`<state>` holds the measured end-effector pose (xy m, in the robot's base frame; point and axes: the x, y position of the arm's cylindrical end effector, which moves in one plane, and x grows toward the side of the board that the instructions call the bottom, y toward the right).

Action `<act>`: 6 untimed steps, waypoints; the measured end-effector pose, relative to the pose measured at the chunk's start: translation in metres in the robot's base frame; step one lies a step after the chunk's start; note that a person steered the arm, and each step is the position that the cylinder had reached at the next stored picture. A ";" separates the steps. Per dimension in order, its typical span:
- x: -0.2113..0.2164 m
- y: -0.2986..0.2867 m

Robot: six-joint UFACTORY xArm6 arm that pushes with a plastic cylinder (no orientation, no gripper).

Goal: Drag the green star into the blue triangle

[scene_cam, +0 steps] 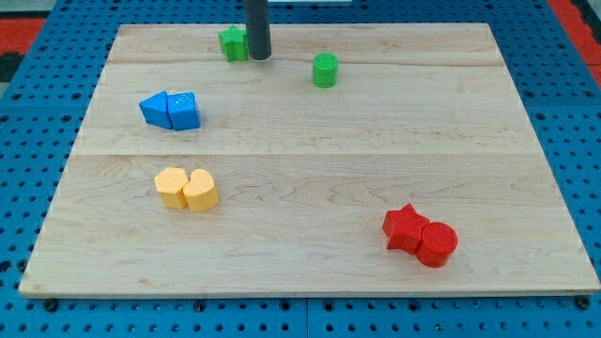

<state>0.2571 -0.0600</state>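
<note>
My tip (258, 55) rests against the right side of the green star (232, 43); there is no gripper.

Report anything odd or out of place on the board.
Nothing stands out. All blocks sit flat on the board, none damaged. My tip rests against the green star, on its right in the view.

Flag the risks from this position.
My tip sits against the view's right side of the green star, near the board's top edge: a skewed push could slide it off. The blue triangle touches a blue block, so contact may shove both.
</note>
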 end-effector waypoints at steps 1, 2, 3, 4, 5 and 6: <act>-0.005 -0.008; -0.030 0.065; -0.039 -0.032; -0.028 -0.108; 0.036 -0.148; 0.062 -0.139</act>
